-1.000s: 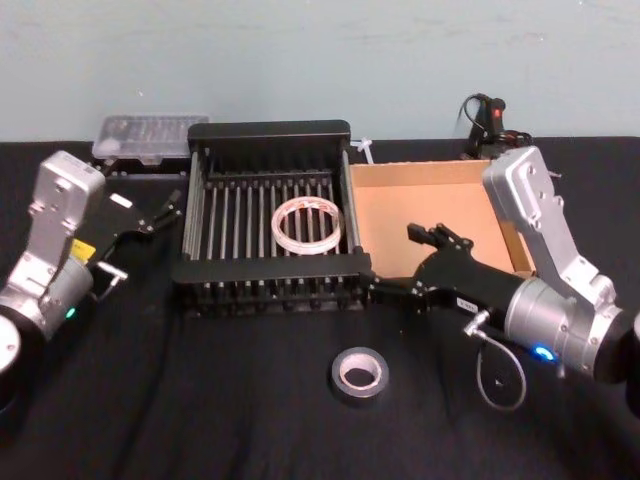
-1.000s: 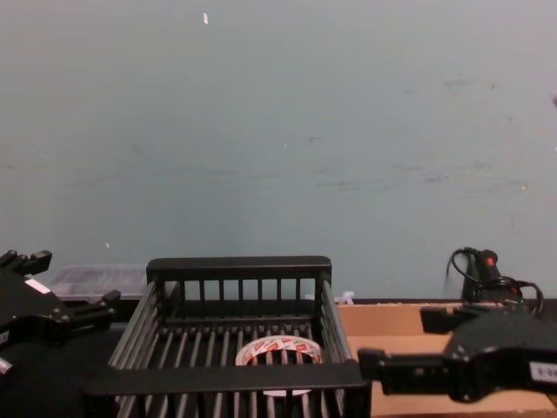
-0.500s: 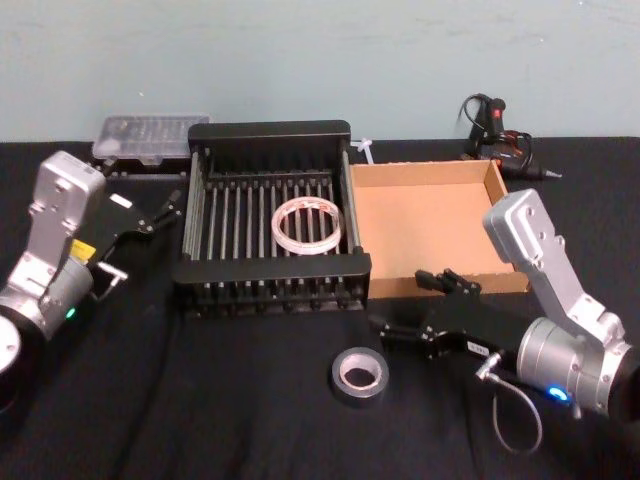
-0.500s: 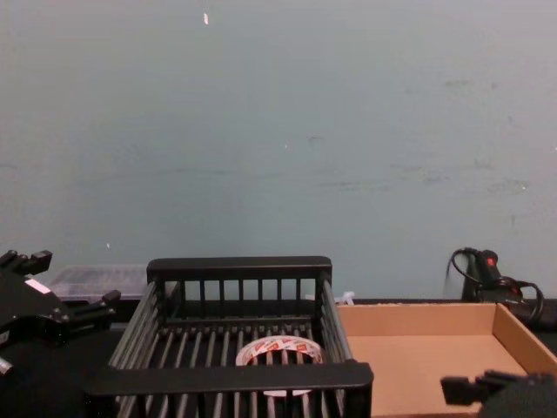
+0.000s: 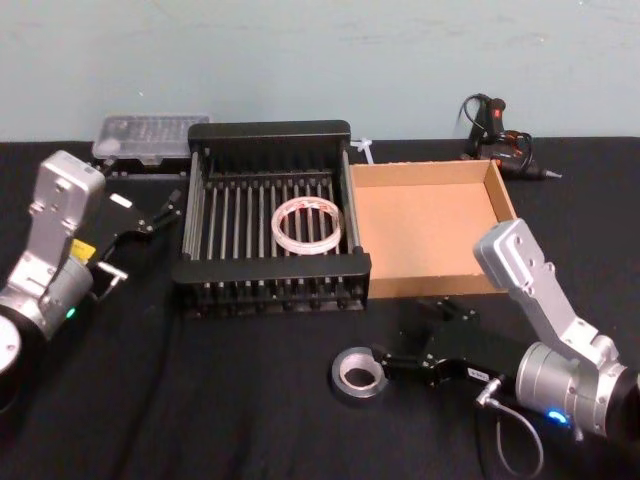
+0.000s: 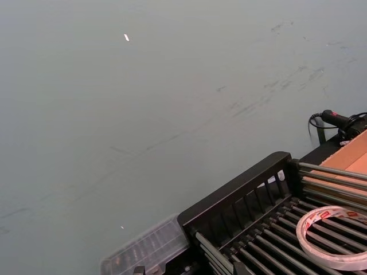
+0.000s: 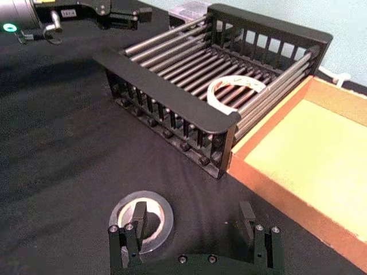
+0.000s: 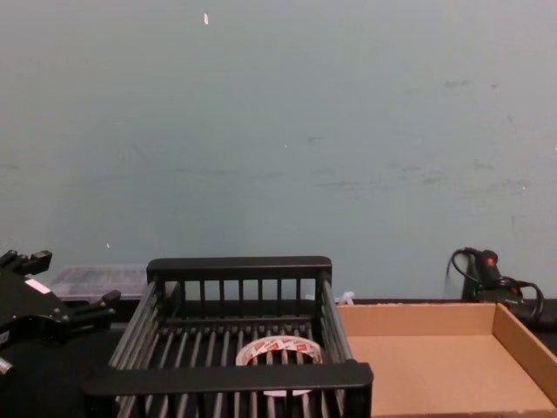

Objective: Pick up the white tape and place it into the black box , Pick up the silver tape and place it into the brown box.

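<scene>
Open black worktop [image 5: 220,400] lay along the near edge, with only the silver tape [image 5: 358,372] lying on it near centre. The right pincer [image 5: 392,352] sat low just right of that roll, fingers spread, one finger at the roll's hole, blocking approach from the right. Behind, the black box [image 5: 270,268] and brown box [image 5: 430,286] stood side by side, touching, walling off the far side. The brown box was open from above. The left pincer [image 5: 160,213] hung beside the black box's left wall.
</scene>
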Action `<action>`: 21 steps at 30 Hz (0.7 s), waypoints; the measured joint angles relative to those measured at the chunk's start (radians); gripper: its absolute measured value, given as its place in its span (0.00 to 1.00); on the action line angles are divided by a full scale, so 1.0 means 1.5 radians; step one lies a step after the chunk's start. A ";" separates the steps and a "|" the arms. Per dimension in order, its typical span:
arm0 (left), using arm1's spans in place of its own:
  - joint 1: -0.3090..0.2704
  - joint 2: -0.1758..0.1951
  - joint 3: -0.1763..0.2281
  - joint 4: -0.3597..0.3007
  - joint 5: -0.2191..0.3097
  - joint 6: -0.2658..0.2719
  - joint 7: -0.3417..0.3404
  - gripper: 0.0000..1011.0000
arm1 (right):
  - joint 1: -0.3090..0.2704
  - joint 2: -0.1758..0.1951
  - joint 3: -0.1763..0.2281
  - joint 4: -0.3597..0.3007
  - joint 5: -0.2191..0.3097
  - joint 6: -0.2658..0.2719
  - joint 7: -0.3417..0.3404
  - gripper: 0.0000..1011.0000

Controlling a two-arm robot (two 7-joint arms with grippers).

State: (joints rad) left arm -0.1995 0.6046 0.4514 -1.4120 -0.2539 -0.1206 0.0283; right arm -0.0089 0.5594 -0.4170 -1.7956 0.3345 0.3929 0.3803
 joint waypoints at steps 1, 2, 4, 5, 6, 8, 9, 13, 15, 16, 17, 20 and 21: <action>0.000 0.000 0.000 0.000 0.000 0.000 0.000 0.99 | 0.001 -0.001 -0.001 0.003 -0.002 -0.001 0.000 0.99; 0.000 0.000 0.000 0.000 0.000 0.000 0.000 0.99 | 0.002 -0.002 -0.004 0.007 -0.005 -0.002 0.000 0.99; 0.000 0.000 0.000 0.000 0.000 0.000 0.000 0.99 | 0.005 -0.003 -0.007 0.013 -0.011 -0.004 0.000 0.99; 0.000 0.000 0.000 0.000 0.000 0.000 0.000 0.99 | 0.006 -0.004 -0.009 0.015 -0.014 -0.005 0.000 0.99; 0.000 0.000 0.000 0.000 0.000 0.000 0.000 0.99 | 0.008 -0.006 -0.011 0.018 -0.018 -0.006 0.000 0.99; 0.000 0.000 0.000 0.000 0.000 0.000 0.000 0.99 | 0.011 -0.008 -0.013 0.022 -0.023 -0.006 0.000 0.99; 0.000 0.000 0.000 0.000 0.000 0.000 0.000 0.99 | 0.013 -0.009 -0.014 0.024 -0.025 -0.006 0.000 0.99; 0.000 0.000 0.000 0.000 0.000 0.000 0.000 0.99 | 0.021 -0.015 -0.020 0.033 -0.035 -0.004 0.004 0.99; 0.000 0.000 0.000 0.000 0.000 0.000 0.000 0.99 | 0.023 -0.017 -0.022 0.035 -0.039 -0.003 0.004 0.99; 0.000 0.000 0.000 0.000 0.000 0.000 0.000 0.99 | 0.024 -0.018 -0.023 0.037 -0.040 -0.002 0.005 0.99; 0.000 0.000 0.000 0.000 0.000 0.000 0.000 0.99 | 0.026 -0.021 -0.024 0.039 -0.043 -0.001 0.005 0.99; 0.000 0.000 0.000 0.000 0.000 0.000 0.000 0.99 | 0.029 -0.025 -0.027 0.043 -0.050 0.001 0.006 0.99; 0.000 0.000 0.000 0.000 0.000 0.000 0.000 0.99 | 0.030 -0.026 -0.028 0.044 -0.051 0.002 0.006 0.99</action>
State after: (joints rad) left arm -0.1995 0.6047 0.4513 -1.4120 -0.2539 -0.1206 0.0283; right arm 0.0358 0.5204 -0.4586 -1.7301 0.2578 0.3957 0.3895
